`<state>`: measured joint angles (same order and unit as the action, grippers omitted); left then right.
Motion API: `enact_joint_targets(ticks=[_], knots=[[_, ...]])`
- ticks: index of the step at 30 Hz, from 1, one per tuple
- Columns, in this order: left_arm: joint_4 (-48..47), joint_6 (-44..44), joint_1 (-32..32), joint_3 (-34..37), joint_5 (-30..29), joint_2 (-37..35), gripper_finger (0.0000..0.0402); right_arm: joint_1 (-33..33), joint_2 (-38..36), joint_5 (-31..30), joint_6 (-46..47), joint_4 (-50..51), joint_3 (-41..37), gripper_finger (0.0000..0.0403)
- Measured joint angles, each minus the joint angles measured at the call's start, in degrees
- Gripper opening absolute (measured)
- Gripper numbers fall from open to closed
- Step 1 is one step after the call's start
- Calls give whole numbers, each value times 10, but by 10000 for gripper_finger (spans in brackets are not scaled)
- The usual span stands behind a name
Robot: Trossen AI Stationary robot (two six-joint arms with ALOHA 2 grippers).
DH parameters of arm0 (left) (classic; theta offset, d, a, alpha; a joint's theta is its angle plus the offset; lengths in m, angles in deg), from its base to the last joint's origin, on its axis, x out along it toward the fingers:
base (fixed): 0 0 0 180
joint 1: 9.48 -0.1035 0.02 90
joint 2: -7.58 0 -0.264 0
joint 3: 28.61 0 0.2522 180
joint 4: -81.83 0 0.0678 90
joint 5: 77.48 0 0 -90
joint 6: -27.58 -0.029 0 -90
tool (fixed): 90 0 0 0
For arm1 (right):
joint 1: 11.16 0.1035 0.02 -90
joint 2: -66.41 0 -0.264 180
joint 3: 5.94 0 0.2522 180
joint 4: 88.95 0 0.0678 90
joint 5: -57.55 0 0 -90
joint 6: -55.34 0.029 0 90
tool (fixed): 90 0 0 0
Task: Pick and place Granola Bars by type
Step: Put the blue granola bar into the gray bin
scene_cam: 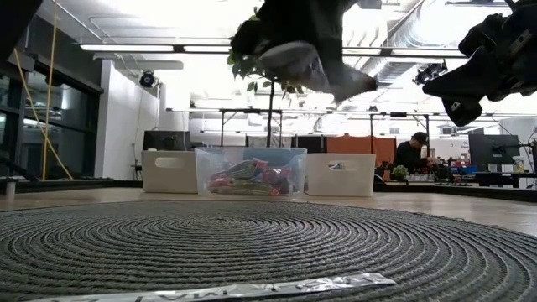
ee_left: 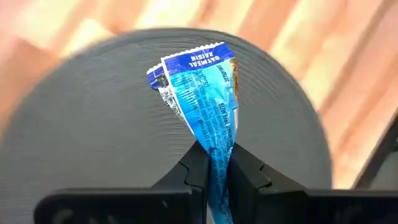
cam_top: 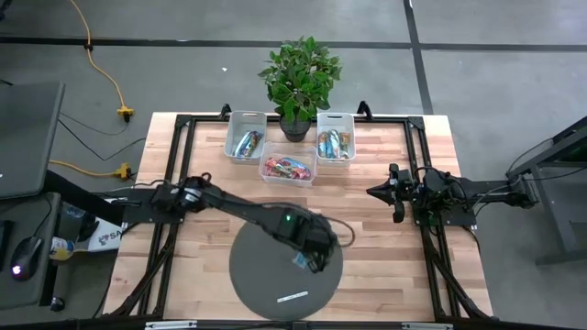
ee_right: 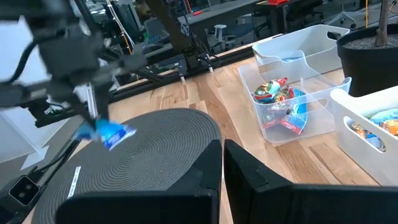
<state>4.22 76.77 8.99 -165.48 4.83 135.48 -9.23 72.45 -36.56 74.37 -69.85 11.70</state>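
The middle clear bin (cam_top: 288,169) holds red bars (cam_top: 286,167). The left claw (ee_left: 214,163) pinches a blue bar (ee_left: 206,93); the right claw (ee_right: 222,163) is pressed together.

One light blue granola bar (ee_left: 205,106) hangs in the air above the round grey mat, pinched at one end between closed jaws. Its shiny wrapper is creased and twisted near the pinch, and the free end fans out flat, with "OATMEAL RAISIN" printed along the crimped edge. From the other arm's camera it shows as a small blue packet (ee_right: 111,134) clear of the mat.

The other bars lie sorted in three bins at the far edge of the tabletop: blue bars (cam_top: 248,143) in the left white bin, red and pink bars (cam_top: 286,168) heaped in the clear middle bin, and tan-orange bars (cam_top: 334,144), with some blue among them, in the right white bin.
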Motion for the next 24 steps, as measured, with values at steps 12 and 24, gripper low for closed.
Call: enact_joint_targets(ticks=[12, 24], knots=[[-151, -31, -63, 74, -97, -118, 29, 0, 0, 0, 0, 0, 0, 0], [-52, -3, -131, 427, -124, -389, 29, 0, 0, 0, 0, 0, 0, 0]])
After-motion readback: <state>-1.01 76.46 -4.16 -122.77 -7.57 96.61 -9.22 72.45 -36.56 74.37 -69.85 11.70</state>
